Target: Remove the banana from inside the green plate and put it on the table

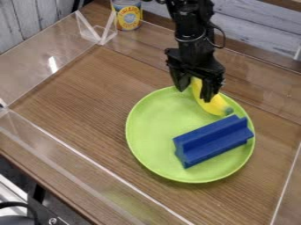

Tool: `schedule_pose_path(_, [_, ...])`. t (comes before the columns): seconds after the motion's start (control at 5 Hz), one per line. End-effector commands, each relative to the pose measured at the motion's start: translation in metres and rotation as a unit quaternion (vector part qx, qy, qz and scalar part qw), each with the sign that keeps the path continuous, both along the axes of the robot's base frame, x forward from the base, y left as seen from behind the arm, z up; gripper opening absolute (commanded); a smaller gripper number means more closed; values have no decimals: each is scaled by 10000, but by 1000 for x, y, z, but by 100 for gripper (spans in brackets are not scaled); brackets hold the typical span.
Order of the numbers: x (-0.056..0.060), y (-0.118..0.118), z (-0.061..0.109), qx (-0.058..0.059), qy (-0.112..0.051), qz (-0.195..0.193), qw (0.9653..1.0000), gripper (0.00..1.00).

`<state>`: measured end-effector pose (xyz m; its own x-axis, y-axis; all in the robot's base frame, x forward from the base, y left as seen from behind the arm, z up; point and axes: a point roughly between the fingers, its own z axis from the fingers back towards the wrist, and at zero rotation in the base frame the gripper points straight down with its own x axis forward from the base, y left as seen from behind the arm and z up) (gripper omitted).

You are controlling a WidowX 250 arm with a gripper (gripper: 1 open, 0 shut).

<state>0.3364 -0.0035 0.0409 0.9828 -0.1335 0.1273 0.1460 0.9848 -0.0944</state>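
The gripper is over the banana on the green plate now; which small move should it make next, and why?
Probably close the fingers on the banana. The gripper points down with its jaws open on either side of the banana, which lies in the green plate next to the blue block. Whether the fingers are low enough is hard to tell; if not, lower slightly first.
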Motion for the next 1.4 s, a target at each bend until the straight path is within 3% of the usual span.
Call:
schedule_pose_path(0.0, [6,-4,-3,-3,-119,-58,9999,100])
schedule_pose_path(0.4, [11,-8,-13,-47,-135,-55,9999,100])
schedule_pose_path(0.8, [27,-15,-24,-96,-162,-24,9998,100])
schedule_pose_path(1.0, [28,-28,-26,-115,-183,-56,9997,100])
schedule_pose_path(1.2, [28,-29,-27,-57,-142,-91,9998,0])
